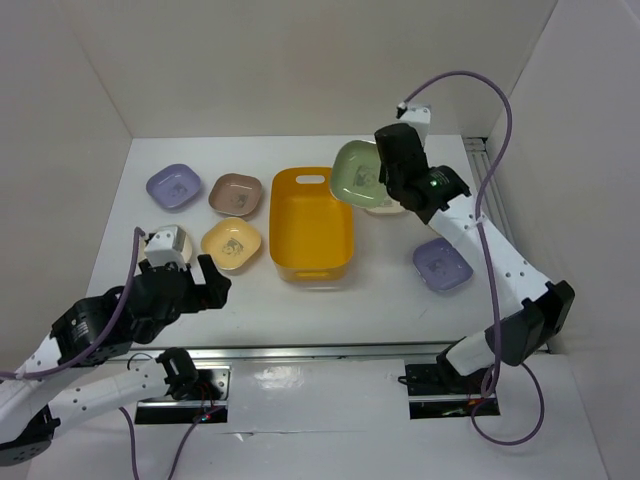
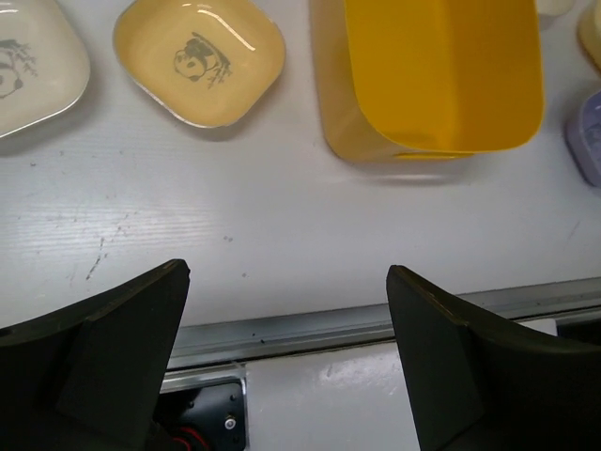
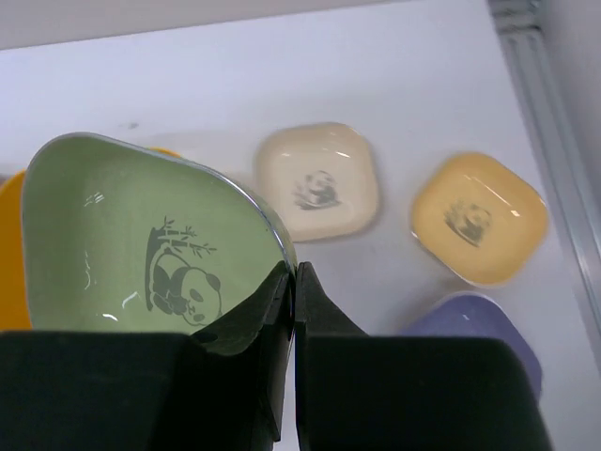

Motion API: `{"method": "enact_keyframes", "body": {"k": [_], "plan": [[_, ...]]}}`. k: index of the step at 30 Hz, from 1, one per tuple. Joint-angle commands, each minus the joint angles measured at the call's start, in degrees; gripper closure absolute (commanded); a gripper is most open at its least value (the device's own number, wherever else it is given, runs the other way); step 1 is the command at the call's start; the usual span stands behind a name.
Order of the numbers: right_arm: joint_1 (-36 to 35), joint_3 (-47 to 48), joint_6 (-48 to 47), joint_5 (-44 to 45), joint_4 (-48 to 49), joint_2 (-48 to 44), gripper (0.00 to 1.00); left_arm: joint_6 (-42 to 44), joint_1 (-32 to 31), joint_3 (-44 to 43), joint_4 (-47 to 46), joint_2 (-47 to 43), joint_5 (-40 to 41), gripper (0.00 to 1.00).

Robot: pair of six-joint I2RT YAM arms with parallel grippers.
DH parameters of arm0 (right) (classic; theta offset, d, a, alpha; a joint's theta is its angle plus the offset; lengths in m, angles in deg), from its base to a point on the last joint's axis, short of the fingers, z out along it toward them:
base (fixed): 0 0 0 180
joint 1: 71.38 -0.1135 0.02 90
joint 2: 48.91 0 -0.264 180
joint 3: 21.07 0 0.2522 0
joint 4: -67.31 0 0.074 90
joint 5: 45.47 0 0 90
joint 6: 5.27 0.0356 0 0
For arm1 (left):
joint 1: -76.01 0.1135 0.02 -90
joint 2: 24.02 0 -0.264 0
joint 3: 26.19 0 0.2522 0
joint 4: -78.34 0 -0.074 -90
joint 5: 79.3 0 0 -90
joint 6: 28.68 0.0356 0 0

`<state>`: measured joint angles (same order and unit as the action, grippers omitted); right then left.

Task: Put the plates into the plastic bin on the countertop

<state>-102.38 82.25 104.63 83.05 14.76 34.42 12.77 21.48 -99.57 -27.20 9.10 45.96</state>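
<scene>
- Top external view is showing the plastic bin (image 1: pixel 310 225) sitting mid-tabletop (image 1: pixel 380 300), with the green plate (image 1: pixel 358 172) hanging tilted over its far right corner, clear of the surface.
- Right wrist view is adding what the top view cannot: the right fingers (image 3: pixel 324 324) are pressing together on the green plate's rim, and the panda picture is facing the camera.
- Right wrist view is also catching the right cream plate (image 3: pixel 317 180) and right yellow plate (image 3: pixel 479 218) lying side by side. From above, the right arm (image 1: pixel 490 250) is hiding that yellow one and most of the cream one.
- Left wrist view is showing the left fingers (image 2: pixel 122 329) standing wide apart, gripping nothing, high over the tabletop's near edge.
- Only the top view is taking in the left lavender plate (image 1: pixel 173 187) and brown-pink plate (image 1: pixel 235 194) at far left. The left yellow plate (image 1: pixel 231 243) is lying just left of the bin.
- Right lavender plate (image 1: pixel 442 265) is lying right of the bin, and both wrist views are showing only part of it.
- Left cream plate (image 2: pixel 28 66) is being cut off at the frame edge. From above I cannot tell it from the wrist's white housing.
</scene>
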Motion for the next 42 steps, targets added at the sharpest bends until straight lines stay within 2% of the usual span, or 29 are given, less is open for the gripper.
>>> {"method": "enact_keyframes", "body": {"k": [1,2,9,16,18,19,20,21,23,24,29,31,33,34,36,38,42], "plan": [[-2.2,5.0,-7.7,-13.1,3.6,6.3,1.0,-9.7,-0.1,-3.1,4.4,4.1,5.7,0.0],[-3.1,5.0,-9.1,-14.8,4.6,7.9,1.0,-12.9,-0.1,-4.2,8.9,4.9,6.8,0.0],[-4.7,7.0,-14.3,-22.4,9.7,20.0,1.0,-25.2,-0.1,-6.2,11.3,6.0,9.5,0.0],[-4.2,9.5,-14.3,-24.3,12.5,25.8,1.0,-37.0,-0.1,-1.7,14.2,11.2,12.5,0.0],[-4.2,9.5,-13.7,-24.3,13.3,27.7,0.83,-42.4,-0.1,0.0,14.9,11.8,13.1,0.0],[-3.6,10.5,-13.7,-24.3,13.3,27.7,0.77,-43.4,-0.1,1.9,14.2,11.8,14.5,0.0],[-3.6,11.2,-13.7,-24.8,13.3,28.5,0.42,-45.0,0.4,2.8,13.5,11.8,14.5,0.0],[-4.1,11.3,-13.7,-24.8,13.3,28.5,0.29,-45.0,0.9,3.5,12.8,12.6,15.3,0.0],[-5.1,12.6,-13.7,-24.8,13.3,27.8,0.14,-45.0,3.6,5.4,9.2,13.4,15.3,0.0],[-6.3,13.2,-13.7,-24.8,13.3,26.9,0.0,-43.6,5.0,6.0,7.3,14.6,15.3,0.0],[-10.6,14.9,-13.7,-22.8,12.5,21.5,0.0,-36.4,16.3,10.5,-6.5,17.6,8.4,0.0],[-12.0,11.7,-13.7,-22.8,13.6,17.0,0.0,-30.9,22.9,12.1,-15.6,19.2,5.2,0.0],[-13.0,7.9,-13.7,-22.8,14.8,14.0,0.0,-27.5,30.7,14.6,-22.0,22.8,-2.1,0.0],[-14.0,6.8,-13.7,-22.8,14.8,11.1,0.0,-24.0,32.9,15.4,-29.3,24.2,-4.7,0.0],[-15.0,3.4,-13.7,-22.8,15.3,8.6,0.0,-21.9,38.1,17.4,-34.8,28.4,-10.8,0.02],[-16.4,1.2,-14.3,-22.8,15.9,5.3,0.0,-20.6,40.1,18.0,-41.4,31.1,-12.7,0.03],[-17.6,-2.3,-14.3,-21.3,16.5,2.5,0.0,-20.1,42.2,17.3,-45.5,38.5,-14.8,0.07]]}}
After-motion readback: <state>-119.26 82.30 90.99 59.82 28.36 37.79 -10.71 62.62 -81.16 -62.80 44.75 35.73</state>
